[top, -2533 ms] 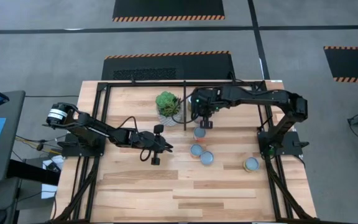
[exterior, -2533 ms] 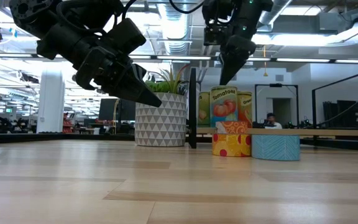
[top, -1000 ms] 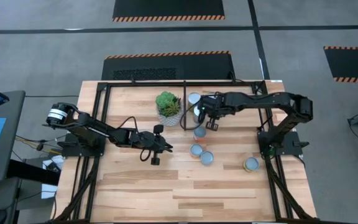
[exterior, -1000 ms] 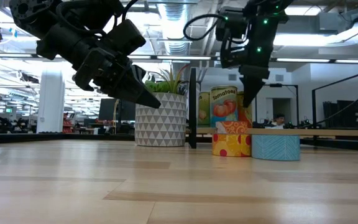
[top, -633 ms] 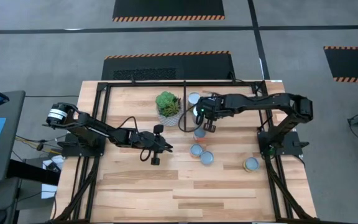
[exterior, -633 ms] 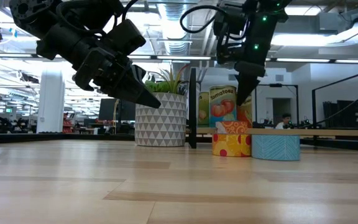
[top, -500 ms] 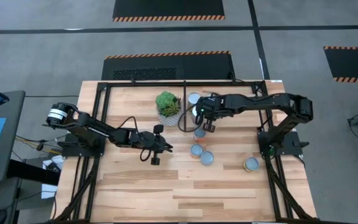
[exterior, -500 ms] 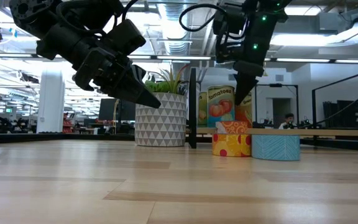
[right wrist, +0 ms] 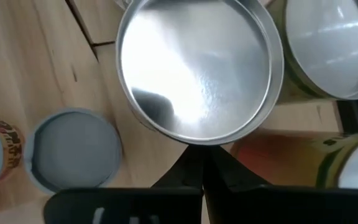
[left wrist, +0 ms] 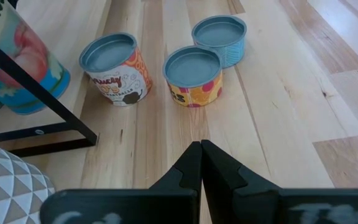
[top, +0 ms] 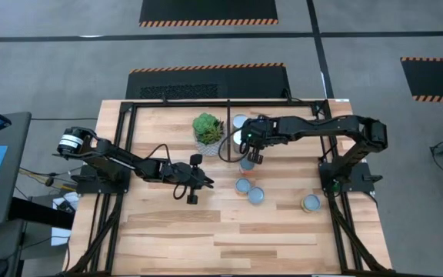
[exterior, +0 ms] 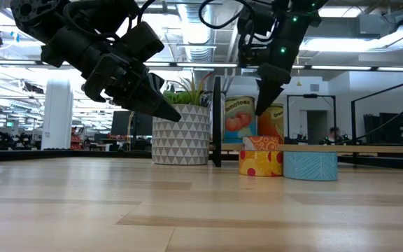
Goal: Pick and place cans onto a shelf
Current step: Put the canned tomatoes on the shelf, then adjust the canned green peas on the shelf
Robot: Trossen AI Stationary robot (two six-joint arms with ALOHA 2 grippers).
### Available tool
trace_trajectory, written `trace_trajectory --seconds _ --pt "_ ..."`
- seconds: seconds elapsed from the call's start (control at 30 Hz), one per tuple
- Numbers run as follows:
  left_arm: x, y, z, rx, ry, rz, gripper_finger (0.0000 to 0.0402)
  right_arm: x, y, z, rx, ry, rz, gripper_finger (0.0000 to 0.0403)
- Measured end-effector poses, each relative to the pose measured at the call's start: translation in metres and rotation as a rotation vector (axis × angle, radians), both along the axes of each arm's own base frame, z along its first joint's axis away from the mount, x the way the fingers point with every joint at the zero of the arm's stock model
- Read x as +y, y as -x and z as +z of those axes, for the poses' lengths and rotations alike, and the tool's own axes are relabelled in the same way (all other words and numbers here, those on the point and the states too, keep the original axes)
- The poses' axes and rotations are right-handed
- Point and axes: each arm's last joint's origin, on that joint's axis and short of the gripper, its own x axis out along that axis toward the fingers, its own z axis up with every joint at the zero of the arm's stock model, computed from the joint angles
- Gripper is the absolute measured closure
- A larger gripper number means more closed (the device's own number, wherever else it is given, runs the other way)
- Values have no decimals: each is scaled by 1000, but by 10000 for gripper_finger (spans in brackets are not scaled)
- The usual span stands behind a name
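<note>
Tomato can (exterior: 238, 116) partly hiding behind right gripper (exterior: 263, 102), another can (right wrist: 337, 46) beside it being cropped by frame edge, tomato label staying readable

The high camera is looking straight down on the whole table (top: 175, 238) from well above. The low camera is sitting at tabletop height, facing level across the boards into the room, close to the left arm. Each wrist camera is peering past its own fingers, near the cans (left wrist: 193, 74). The left wrist view and the low view are sharing the yellow can and the triangle-patterned pot (exterior: 180, 135)
</note>
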Motion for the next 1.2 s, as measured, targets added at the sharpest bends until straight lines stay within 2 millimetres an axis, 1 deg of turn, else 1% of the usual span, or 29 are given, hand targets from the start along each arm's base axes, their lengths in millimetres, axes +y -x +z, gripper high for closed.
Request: trace_trajectory --seconds 0.2,0.3,0.4,0.53,0.67,0.73,0.83,0.97,1.1,1.2 --pt "0 0 0 0 0 0 401 0 2 -1 28 3 3 378" --pt "0 0 0 0 0 0 401 1 8 -2 96 3 -11 378" --pt "0 0 0 0 0 0 401 1 14 3 169 10 -50 382" --pt "0 0 0 0 -1 0 401 2 25 2 281 4 -78 386" --pt "0 0 0 4 -4 -2 402 -4 39 2 411 40 -153 382" --pt "0 1 -1 14 -6 -3 402 -8 48 6 444 46 -185 380" --pt "0 2 -2 30 -9 -3 401 -15 60 19 403 49 -220 381" --pt "0 2 -3 31 -10 -3 401 -30 72 33 254 72 -229 386" --pt "0 1 -2 29 -10 -3 401 -46 88 29 108 22 -222 384" --pt "0 1 -2 26 -9 -3 401 -54 100 20 113 0 -261 381"
